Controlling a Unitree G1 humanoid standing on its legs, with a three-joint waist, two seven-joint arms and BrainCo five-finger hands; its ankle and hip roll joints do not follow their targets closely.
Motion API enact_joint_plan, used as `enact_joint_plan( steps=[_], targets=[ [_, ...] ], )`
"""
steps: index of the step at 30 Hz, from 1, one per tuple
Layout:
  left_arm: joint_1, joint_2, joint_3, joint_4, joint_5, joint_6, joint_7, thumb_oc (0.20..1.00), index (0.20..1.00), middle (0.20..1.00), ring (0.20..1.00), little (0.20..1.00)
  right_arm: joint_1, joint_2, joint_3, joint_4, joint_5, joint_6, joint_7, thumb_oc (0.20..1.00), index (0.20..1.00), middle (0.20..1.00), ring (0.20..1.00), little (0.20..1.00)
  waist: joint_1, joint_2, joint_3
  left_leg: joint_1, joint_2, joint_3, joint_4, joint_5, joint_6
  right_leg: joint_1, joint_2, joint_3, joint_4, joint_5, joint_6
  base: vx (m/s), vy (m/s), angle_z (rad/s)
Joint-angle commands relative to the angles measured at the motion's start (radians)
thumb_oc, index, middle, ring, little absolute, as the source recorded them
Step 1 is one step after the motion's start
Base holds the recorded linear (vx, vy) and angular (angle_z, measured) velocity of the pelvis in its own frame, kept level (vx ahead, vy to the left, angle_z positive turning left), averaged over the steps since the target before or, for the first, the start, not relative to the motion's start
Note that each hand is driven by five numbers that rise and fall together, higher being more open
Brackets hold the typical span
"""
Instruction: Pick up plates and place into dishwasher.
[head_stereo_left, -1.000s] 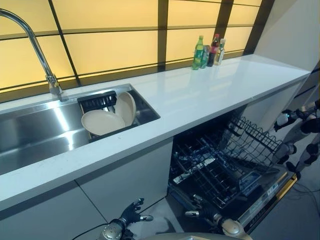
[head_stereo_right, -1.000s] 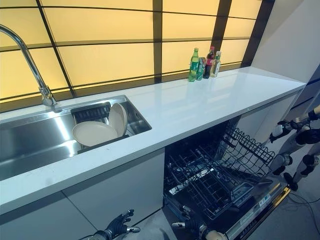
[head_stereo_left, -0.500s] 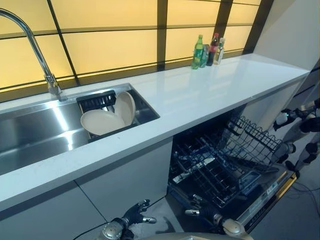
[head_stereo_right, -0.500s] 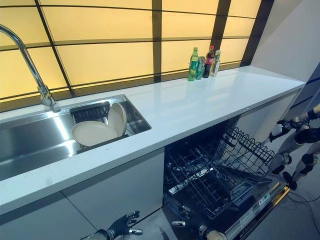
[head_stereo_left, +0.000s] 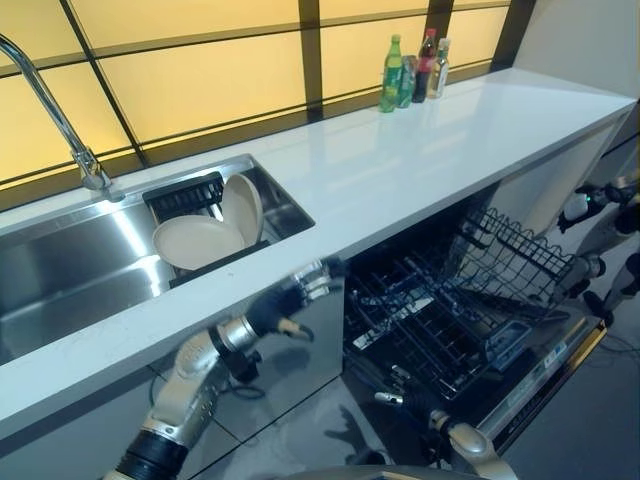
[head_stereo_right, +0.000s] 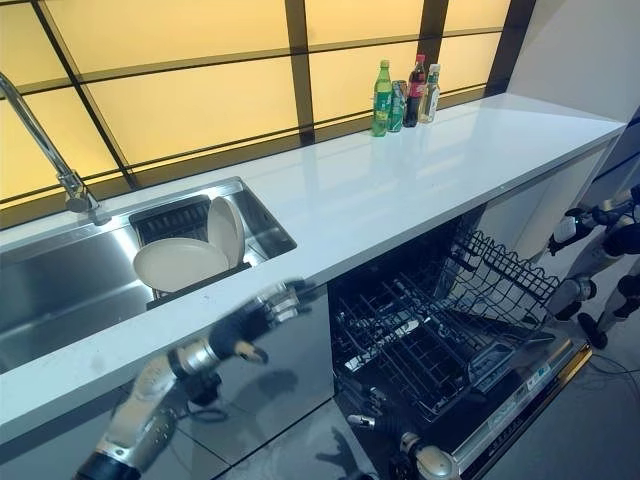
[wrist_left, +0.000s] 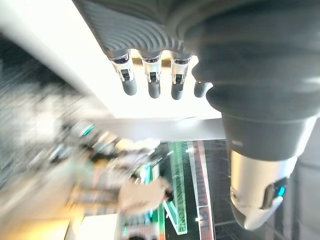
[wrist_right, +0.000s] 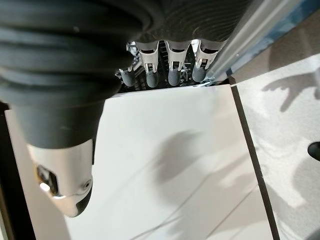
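Two round cream plates (head_stereo_left: 200, 240) are sitting in the stainless steel sink (head_stereo_left: 70, 270), one lying nearly flat and the other leaning upright just behind it against a black ribbed rack (head_stereo_left: 185, 196). A curved chrome tap (head_stereo_left: 60, 120) is arching over the sink's far edge. Just in front of the long white countertop (head_stereo_left: 400, 170), below its edge, the robot's left hand (head_stereo_left: 290, 300) is hanging in the air with its fingers (wrist_left: 152, 82) extended sideways and slightly apart, holding nothing. To the right the dishwasher (head_stereo_left: 460, 330) is standing open, its black wire racks (head_stereo_left: 450, 310) pulled out over the lowered door. The right hand (head_stereo_left: 405, 390) is hovering low beside that door, fingers (wrist_right: 170, 70) loosely extended, empty. Three bottles (head_stereo_left: 410, 72) are standing together at the counter's far end.
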Motion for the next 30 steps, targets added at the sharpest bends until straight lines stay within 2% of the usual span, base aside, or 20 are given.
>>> enact_joint_plan(
  steps=[1, 3, 6, 7, 8, 9, 10, 11, 12, 15, 18, 22, 25, 28, 30],
  targets=[
    [-0.13, 0.054, 0.099, -0.065, 0.022, -0.086, 0.243, 1.0, 1.0, 1.0, 1.0, 1.0, -0.028, 0.013, 0.005, -0.081, -0.019, -0.062, -0.013, 1.0, 1.0, 1.0, 1.0, 1.0, 0.008, -0.001, 0.028, 0.002, -0.033, -0.028, 0.018, -0.114, 0.026, 0.063, -0.075, 0.026, 0.02, -0.127, 0.087, 0.0, 0.0, 0.0],
    [-0.157, 0.091, 0.14, -0.063, 0.135, -0.12, 0.403, 1.0, 1.0, 1.0, 1.0, 1.0, -0.021, 0.012, 0.005, -0.089, -0.012, -0.063, -0.02, 1.0, 1.0, 1.0, 1.0, 1.0, 0.007, 0.0, 0.023, 0.002, -0.034, -0.031, 0.018, -0.114, 0.024, 0.065, -0.075, 0.025, 0.019, -0.13, 0.086, 0.0, 0.0, 0.0],
    [-0.211, 0.178, 0.207, 0.005, 0.48, -0.176, 0.719, 1.0, 1.0, 1.0, 1.0, 1.0, -0.015, 0.002, 0.007, -0.108, 0.009, -0.06, -0.025, 1.0, 1.0, 1.0, 1.0, 1.0, 0.002, 0.003, 0.017, 0.0, -0.035, -0.031, 0.018, -0.112, 0.021, 0.065, -0.072, 0.025, 0.02, -0.133, 0.085, 0.03, 0.004, 0.02],
    [-0.238, 0.247, 0.224, 0.048, 0.566, -0.176, 0.808, 1.0, 1.0, 1.0, 1.0, 1.0, -0.011, -0.006, 0.013, -0.119, 0.022, -0.058, -0.03, 1.0, 1.0, 1.0, 1.0, 1.0, -0.001, 0.005, 0.013, -0.002, -0.036, -0.031, 0.018, -0.11, 0.02, 0.065, -0.071, 0.026, 0.02, -0.134, 0.085, 0.03, 0.001, 0.03],
    [-0.262, 0.282, 0.234, 0.077, 0.62, -0.147, 0.865, 1.0, 1.0, 1.0, 1.0, 1.0, -0.009, -0.013, 0.018, -0.126, 0.03, -0.056, -0.03, 1.0, 1.0, 1.0, 1.0, 1.0, -0.004, 0.006, 0.012, -0.003, -0.036, -0.03, 0.019, -0.109, 0.019, 0.064, -0.071, 0.026, 0.02, -0.135, 0.084, 0.04, 0.004, 0.04],
    [-0.27, 0.309, 0.241, 0.111, 0.702, -0.143, 0.929, 1.0, 1.0, 1.0, 1.0, 1.0, -0.007, -0.019, 0.017, -0.129, 0.033, -0.055, -0.025, 1.0, 1.0, 1.0, 1.0, 1.0, -0.006, 0.007, 0.01, -0.004, -0.036, -0.026, 0.02, -0.11, 0.018, 0.063, -0.071, 0.026, 0.021, -0.136, 0.084, 0.04, 0.015, 0.03],
    [-0.284, 0.391, 0.239, 0.187, 0.861, -0.132, 1.063, 1.0, 1.0, 1.0, 1.0, 1.0, -0.004, -0.033, 0.017, -0.137, 0.038, -0.047, -0.018, 1.0, 1.0, 1.0, 1.0, 1.0, -0.013, 0.011, 0.008, -0.004, -0.036, -0.02, 0.021, -0.11, 0.018, 0.061, -0.07, 0.029, 0.021, -0.135, 0.086, 0.04, 0.021, 0.02],
    [-0.294, 0.437, 0.233, 0.224, 0.941, -0.093, 1.127, 1.0, 1.0, 1.0, 1.0, 1.0, -0.002, -0.043, 0.017, -0.144, 0.042, -0.041, -0.011, 1.0, 1.0, 1.0, 1.0, 1.0, -0.016, 0.012, 0.007, -0.005, -0.036, -0.017, 0.021, -0.109, 0.018, 0.06, -0.069, 0.031, 0.021, -0.134, 0.086, 0.04, 0.021, 0.01],
    [-0.308, 0.487, 0.211, 0.281, 0.96, -0.077, 1.17, 1.0, 1.0, 1.0, 1.0, 1.0, 0.001, -0.054, 0.021, -0.153, 0.048, -0.036, -0.01, 1.0, 1.0, 1.0, 1.0, 1.0, -0.021, 0.014, 0.008, -0.005, -0.037, -0.015, 0.022, -0.109, 0.018, 0.06, -0.069, 0.033, 0.021, -0.134, 0.087, 0.0, 0.0, 0.0],
    [-0.312, 0.543, 0.185, 0.371, 1.04, -0.006, 1.225, 1.0, 1.0, 1.0, 1.0, 1.0, 0.007, -0.078, 0.015, -0.158, 0.059, -0.048, 0.009, 1.0, 1.0, 1.0, 1.0, 1.0, -0.028, 0.014, 0.011, -0.006, -0.036, -0.005, 0.025, -0.111, 0.019, 0.056, -0.067, 0.037, 0.024, -0.134, 0.087, 0.0, 0.0, 0.0],
    [-0.311, 0.597, 0.126, 0.474, 1.149, 0.035, 1.293, 1.0, 1.0, 1.0, 1.0, 1.0, 0.005, -0.107, -0.008, -0.208, 0.133, -0.085, 0.009, 1.0, 1.0, 1.0, 1.0, 1.0, -0.039, 0.015, 0.017, -0.003, -0.036, 0.001, 0.028, -0.113, 0.021, 0.056, -0.065, 0.041, 0.028, -0.133, 0.086, 0.01, 0.01, 0.0],
    [-0.286, 0.641, 0.073, 0.54, 1.259, 0.133, 1.316, 1.0, 1.0, 1.0, 1.0, 1.0, 0.002, -0.149, -0.059, -0.333, 0.205, -0.139, 0.031, 1.0, 1.0, 1.0, 1.0, 1.0, -0.056, 0.017, 0.026, 0.001, -0.034, 0.012, 0.029, -0.116, 0.022, 0.052, -0.063, 0.051, 0.032, -0.131, 0.088, 0.04, 0.054, -0.01],
    [-0.272, 0.662, 0.034, 0.623, 1.309, 0.174, 1.308, 1.0, 1.0, 1.0, 1.0, 1.0, -0.009, -0.18, -0.098, -0.409, 0.23, -0.168, 0.034, 1.0, 1.0, 1.0, 1.0, 1.0, -0.069, 0.021, 0.031, 0.002, -0.036, 0.022, 0.03, -0.117, 0.024, 0.047, -0.064, 0.058, 0.032, -0.128, 0.092, 0.04, 0.088, -0.06],
    [-0.255, 0.672, -0.012, 0.656, 1.395, 0.23, 1.256, 1.0, 1.0, 1.0, 1.0, 1.0, -0.032, -0.216, -0.139, -0.489, 0.269, -0.184, 0.048, 1.0, 1.0, 1.0, 1.0, 1.0, -0.082, 0.021, 0.036, 0.0, -0.035, 0.035, 0.033, -0.117, 0.024, 0.04, -0.064, 0.066, 0.033, -0.125, 0.094, 0.02, 0.081, -0.08],
    [-0.255, 0.671, -0.041, 0.675, 1.418, 0.241, 1.23, 1.0, 1.0, 1.0, 1.0, 1.0, -0.047, -0.236, -0.149, -0.517, 0.286, -0.201, 0.053, 1.0, 1.0, 1.0, 1.0, 1.0, -0.088, 0.023, 0.041, -0.003, -0.036, 0.039, 0.034, -0.115, 0.025, 0.034, -0.064, 0.07, 0.035, -0.122, 0.095, 0.01, 0.097, -0.06]
  ],
)
